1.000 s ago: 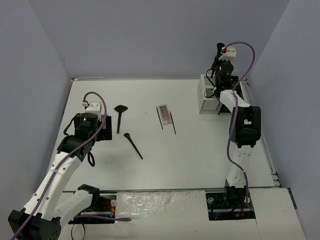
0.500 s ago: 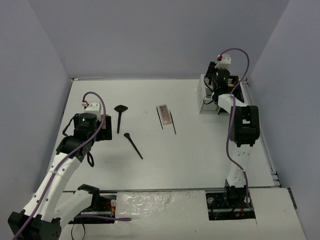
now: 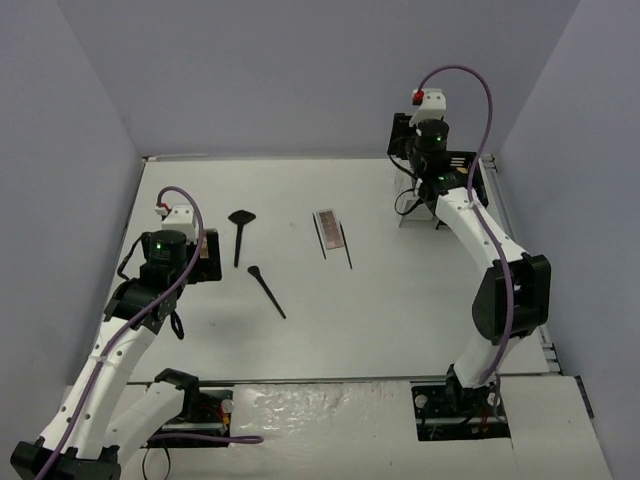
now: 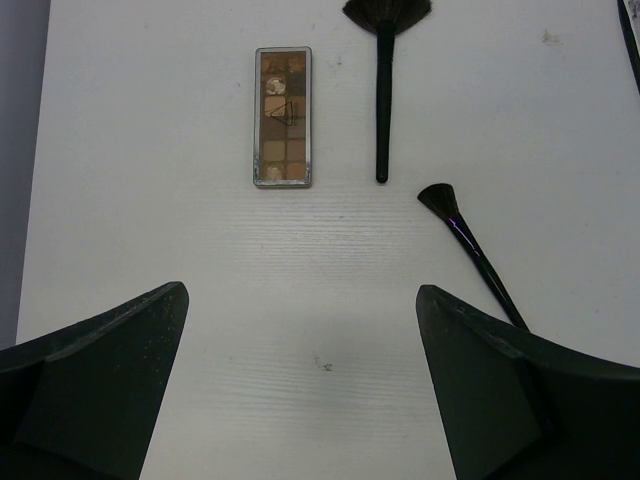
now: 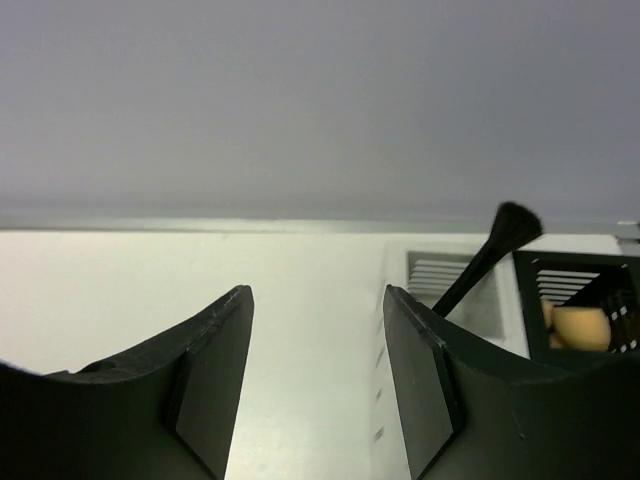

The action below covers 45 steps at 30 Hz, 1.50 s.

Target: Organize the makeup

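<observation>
My left gripper is open and empty, hovering well above the table; its jaws frame bare white surface. Just beyond it lies a flat brown palette, with a black fan brush to its right and a small black brush nearer. In the top view the fan brush, small brush, a second palette and a thin brush lie mid-table. My right gripper is open and empty, left of the organizers. A black brush stands in the white organizer; a beige sponge sits in the black one.
The organizers stand at the table's far right corner, partly hidden by the right arm. Grey walls close the left, back and right sides. The left arm leans in from the near left.
My right gripper has swung left and away from above the organizers, and its elbow has moved right and nearer. The left arm has drawn slightly back toward the near left.
</observation>
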Available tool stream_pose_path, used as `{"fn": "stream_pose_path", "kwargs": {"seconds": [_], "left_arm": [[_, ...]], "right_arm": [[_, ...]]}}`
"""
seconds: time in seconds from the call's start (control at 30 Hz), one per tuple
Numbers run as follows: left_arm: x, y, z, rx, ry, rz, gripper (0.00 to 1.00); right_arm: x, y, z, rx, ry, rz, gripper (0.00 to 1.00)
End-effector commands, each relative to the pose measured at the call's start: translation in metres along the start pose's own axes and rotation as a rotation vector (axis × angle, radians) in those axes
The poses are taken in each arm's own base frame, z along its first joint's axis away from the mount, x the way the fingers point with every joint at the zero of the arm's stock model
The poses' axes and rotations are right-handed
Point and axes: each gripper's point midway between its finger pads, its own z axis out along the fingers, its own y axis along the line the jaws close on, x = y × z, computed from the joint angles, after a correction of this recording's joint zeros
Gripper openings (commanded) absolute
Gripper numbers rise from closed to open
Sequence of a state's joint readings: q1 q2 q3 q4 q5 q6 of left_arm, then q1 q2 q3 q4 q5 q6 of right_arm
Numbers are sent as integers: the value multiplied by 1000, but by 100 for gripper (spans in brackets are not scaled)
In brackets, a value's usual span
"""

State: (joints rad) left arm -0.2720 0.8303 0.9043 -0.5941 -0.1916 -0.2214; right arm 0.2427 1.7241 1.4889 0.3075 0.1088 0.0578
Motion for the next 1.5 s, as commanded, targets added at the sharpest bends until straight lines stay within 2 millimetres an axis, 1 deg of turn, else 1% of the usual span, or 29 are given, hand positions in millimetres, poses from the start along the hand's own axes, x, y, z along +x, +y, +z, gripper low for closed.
{"fn": "stream_pose_path", "kwargs": {"seconds": [0.0, 0.1, 0.13, 0.27, 0.43, 0.53, 0.6, 0.67, 0.8, 0.93, 1.2, 1.47], "left_arm": [[-21, 0, -3, 2, -65, -38, 97], [-20, -1, -1, 4, -59, -37, 97], [-20, -1, -1, 6, -58, -37, 97], [-19, -3, 0, 11, -53, -36, 97], [-18, -3, 1, 10, -44, -33, 97], [-17, -3, 2, 11, -42, -34, 97], [-17, -3, 2, 12, -40, -32, 97], [-17, -4, 2, 14, -40, -33, 97], [-17, -5, 2, 17, -40, -35, 97], [-17, -5, 3, 21, -37, -34, 97], [-17, -7, 3, 29, -38, -38, 97], [-18, -7, 2, 29, -40, -38, 97]], "right_arm": [[51, 20, -47, -37, 251, 30, 52], [99, 34, -69, -75, 412, 16, 51], [112, 40, -75, -87, 448, 7, 51], [155, 59, -88, -124, 556, -21, 47], [193, 76, -89, -158, 645, -60, 44], [221, 90, -88, -185, 707, -81, 43], [231, 95, -86, -194, 731, -86, 42], [246, 102, -87, -218, 769, -89, 42], [260, 110, -88, -241, 803, -99, 42], [267, 116, -89, -255, 820, -110, 42], [286, 113, -87, -227, 856, -131, 42], [295, 114, -86, -218, 874, -147, 41]]}}
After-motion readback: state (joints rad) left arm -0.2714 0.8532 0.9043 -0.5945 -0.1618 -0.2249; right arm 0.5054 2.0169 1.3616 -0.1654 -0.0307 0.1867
